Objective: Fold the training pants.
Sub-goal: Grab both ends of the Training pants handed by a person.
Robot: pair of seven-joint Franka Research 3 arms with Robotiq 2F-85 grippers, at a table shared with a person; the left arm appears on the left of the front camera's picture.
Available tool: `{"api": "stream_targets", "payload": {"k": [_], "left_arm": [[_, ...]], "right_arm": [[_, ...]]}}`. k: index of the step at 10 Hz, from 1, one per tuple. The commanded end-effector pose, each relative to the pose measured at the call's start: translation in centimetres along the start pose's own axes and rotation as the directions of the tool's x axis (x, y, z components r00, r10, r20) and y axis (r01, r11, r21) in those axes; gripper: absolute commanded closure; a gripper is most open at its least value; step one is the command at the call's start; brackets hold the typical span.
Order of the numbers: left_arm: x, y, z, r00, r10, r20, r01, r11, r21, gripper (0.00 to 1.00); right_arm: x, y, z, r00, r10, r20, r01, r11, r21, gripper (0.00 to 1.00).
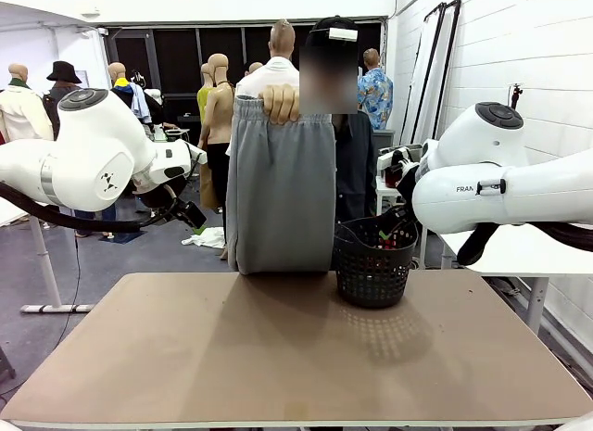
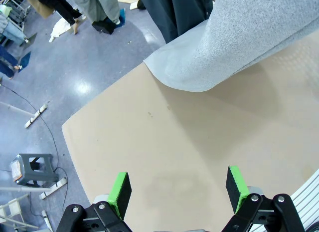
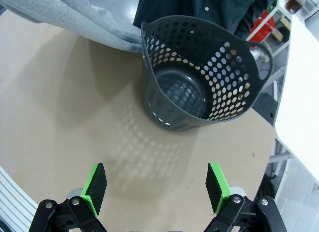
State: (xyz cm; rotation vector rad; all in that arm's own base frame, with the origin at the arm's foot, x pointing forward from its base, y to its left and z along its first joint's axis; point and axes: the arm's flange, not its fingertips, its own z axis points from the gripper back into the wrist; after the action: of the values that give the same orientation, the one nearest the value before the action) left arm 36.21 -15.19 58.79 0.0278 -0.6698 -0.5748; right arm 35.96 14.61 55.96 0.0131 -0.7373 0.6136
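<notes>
Training pants [image 1: 281, 195], grey: hung by waistband from person's hand [image 1: 280, 104], lower end resting on surface [image 1: 278, 357] far edge, just beside black basket [image 1: 372, 264]; left jaws, right jaws both spread, empty

The right arm [image 1: 505, 185] reads "FRAN".

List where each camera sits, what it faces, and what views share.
Front: fixed on the robot's side, facing across the table at a person's hand holding up the training pants; left arm, right arm show.
Left wrist: past the open left gripper, at table and pants.
Right wrist: past the open right gripper, down at the basket.
Shared: table, pants.
</notes>
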Motion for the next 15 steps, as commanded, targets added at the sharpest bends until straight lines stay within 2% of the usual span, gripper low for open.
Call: {"api": "stream_targets", "payload": {"k": [1,3,5,8,10,11,12,13,15], "left_arm": [[0.0,0.0,0.0,1.0,0.0,0.0,0.0,1.0,0.0,0.0],[0.0,0.5,-0.1,0.997,-0.08,0.002,0.08,0.997,0.006,0.0],[-0.2,1.0,0.5,0.979,-0.204,0.009,0.204,0.979,-0.002,0.0],[-0.6,2.0,0.8,0.884,-0.465,0.055,0.467,0.882,-0.062,0.0],[-0.8,2.4,0.4,0.792,-0.603,0.098,0.611,0.786,-0.096,0.0],[-0.8,2.6,0.4,0.751,-0.65,0.114,0.66,0.743,-0.112,0.0],[-0.5,2.8,0.3,0.787,-0.612,0.076,0.616,0.783,-0.086,0.0],[-0.6,1.7,0.0,0.797,-0.598,0.083,0.604,0.793,-0.084,0.0],[-0.6,1.7,0.0,0.797,-0.598,0.083,0.604,0.793,-0.084,0.0]], "right_arm": [[0.0,0.0,0.0,1.0,0.0,0.0,0.0,1.0,0.0,0.0],[0.1,-0.1,-0.4,0.996,0.091,0.002,-0.091,0.996,0.023,0.0],[0.2,-0.3,-0.5,0.974,0.218,0.055,-0.221,0.974,0.056,0.0],[1.0,-0.4,-0.8,0.908,0.383,0.17,-0.402,0.911,0.094,0.0],[1.8,-0.1,-1.0,0.85,0.471,0.234,-0.498,0.864,0.07,0.0],[2.1,0.1,-1.1,0.83,0.506,0.236,-0.531,0.846,0.053,0.0],[2.3,0.0,-0.9,0.839,0.502,0.212,-0.513,0.859,-0.004,0.0],[1.6,0.9,-0.3,0.858,0.473,0.2,-0.492,0.869,0.057,0.0],[1.6,0.9,-0.3,0.858,0.473,0.2,-0.492,0.869,0.057,0.0]]}}
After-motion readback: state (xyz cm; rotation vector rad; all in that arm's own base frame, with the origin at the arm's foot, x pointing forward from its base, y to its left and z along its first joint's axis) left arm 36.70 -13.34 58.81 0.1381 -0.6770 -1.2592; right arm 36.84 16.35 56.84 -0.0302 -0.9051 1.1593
